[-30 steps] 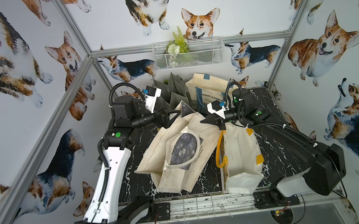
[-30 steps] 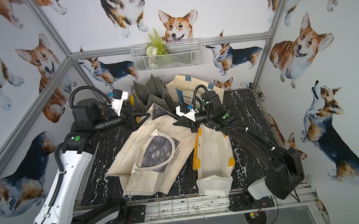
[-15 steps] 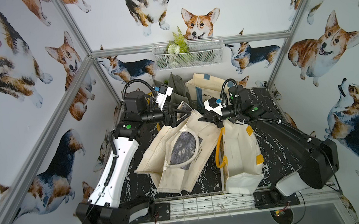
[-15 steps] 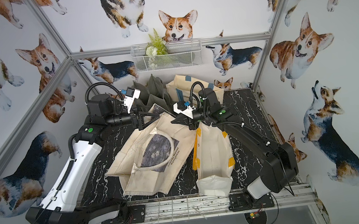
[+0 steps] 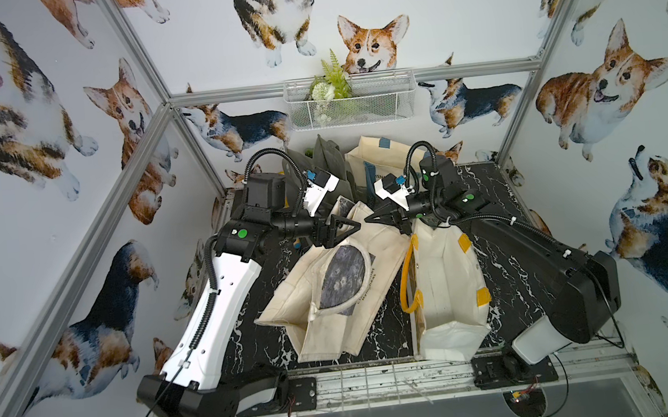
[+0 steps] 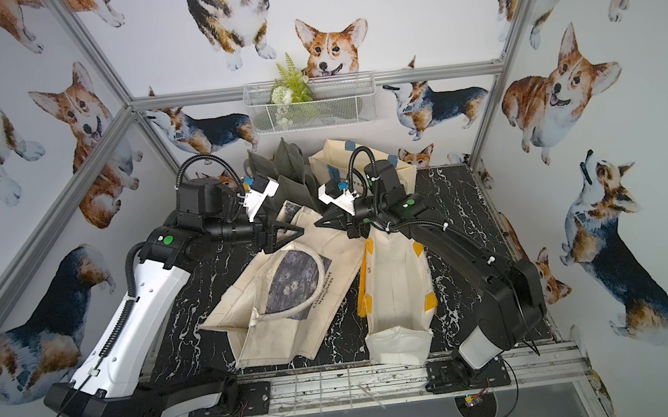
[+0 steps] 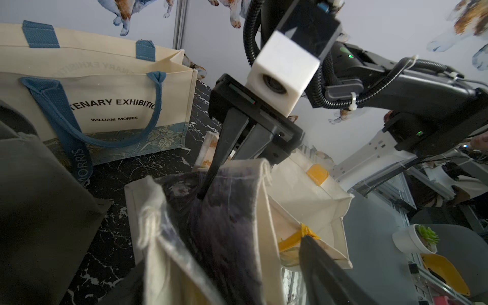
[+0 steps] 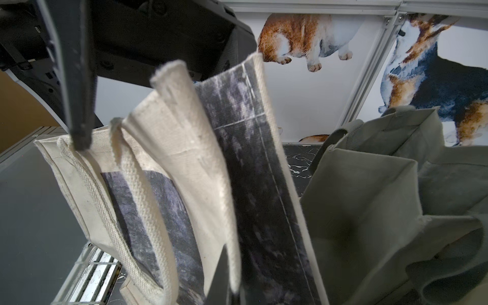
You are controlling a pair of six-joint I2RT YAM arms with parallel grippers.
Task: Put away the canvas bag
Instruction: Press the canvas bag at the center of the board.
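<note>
The canvas bag [image 5: 343,283] [image 6: 289,287], cream with a dark round print, lies collapsed on the middle of the black table. Its far rim [image 7: 237,184] [image 8: 184,158] is lifted off the table. My right gripper [image 5: 372,218] [image 6: 319,222] is shut on that rim, and the left wrist view shows its tips [image 7: 202,195] pinching the printed cloth. My left gripper [image 5: 350,229] [image 6: 295,232] faces it from the left, open, with the rim between its jaws. One left finger [image 7: 324,266] stands clear of the cloth. The other is hidden behind the bag.
A white bag with yellow handles [image 5: 446,286] lies right of the canvas bag. A cream tote with blue handles [image 5: 377,160] and grey-green bags [image 5: 328,156] stand at the back. A wire basket with a plant [image 5: 349,101] hangs on the back wall.
My left arm has swung in from the left to the bag's lifted rim and its jaws have narrowed. My right gripper has shifted slightly left, still holding the rim.
</note>
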